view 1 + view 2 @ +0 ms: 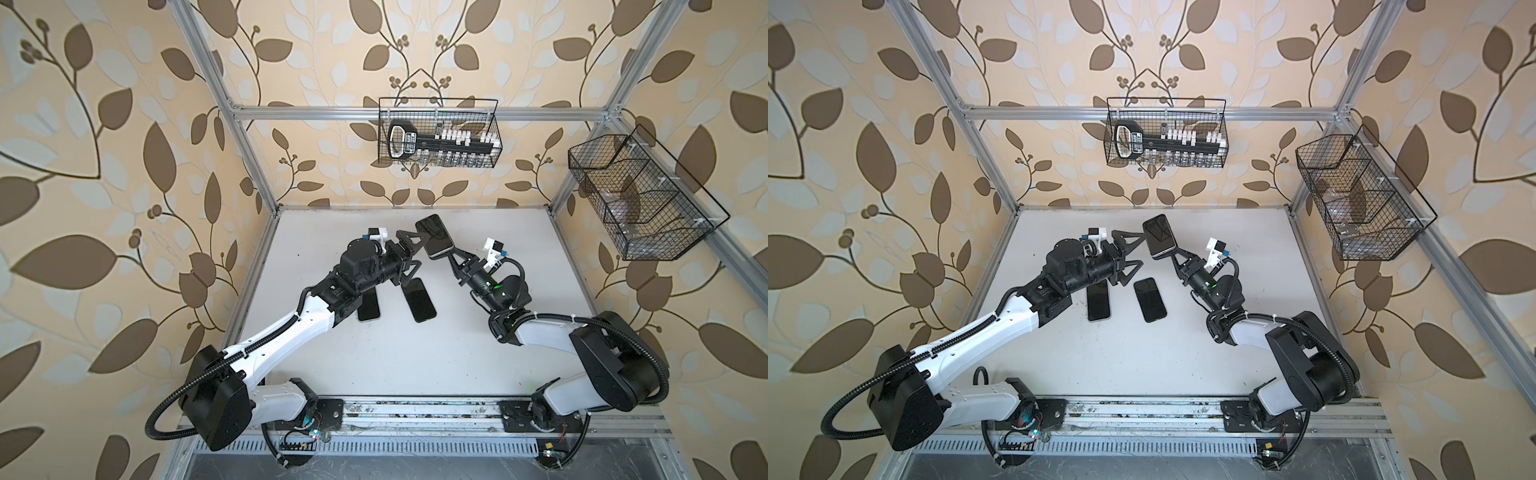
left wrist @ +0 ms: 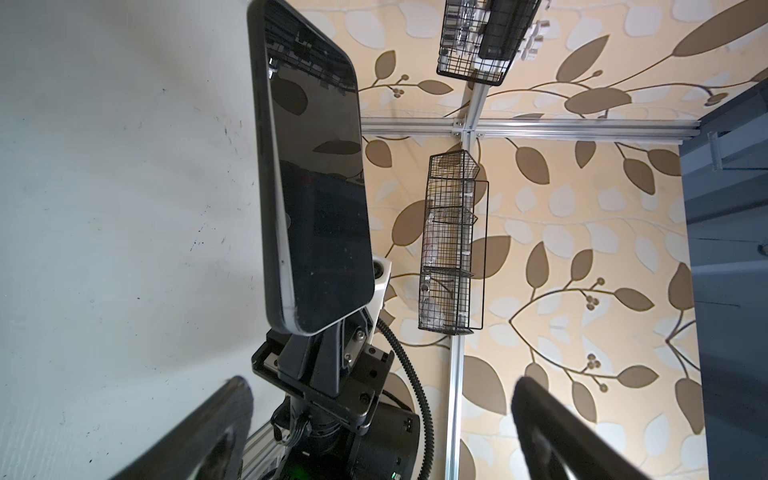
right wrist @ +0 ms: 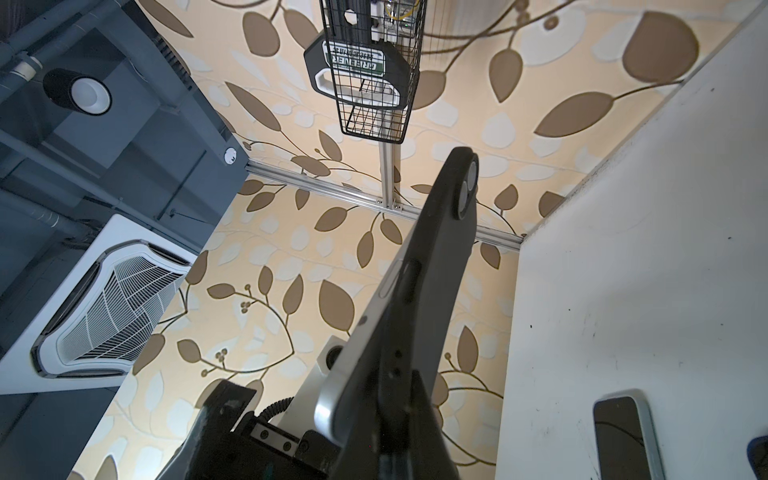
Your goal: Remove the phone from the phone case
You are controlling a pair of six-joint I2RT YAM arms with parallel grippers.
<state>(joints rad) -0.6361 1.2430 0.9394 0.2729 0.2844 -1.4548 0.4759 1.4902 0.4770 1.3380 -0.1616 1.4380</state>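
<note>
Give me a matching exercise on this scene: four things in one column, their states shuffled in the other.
1 left pincer
2 right pincer
3 phone with black case
4 wire basket on the back wall

a holds a black-handled tool
b shut on the phone's end
c open, empty
d lifted in the air

Pairs: 1-c, 2-b, 3-d, 4-a

Three phones (image 1: 434, 237) (image 1: 422, 300) (image 1: 369, 308), one phone case (image 3: 436, 270), two wire baskets (image 1: 415, 99) (image 1: 590, 166), two arms (image 1: 291, 332) (image 1: 548, 332).
</note>
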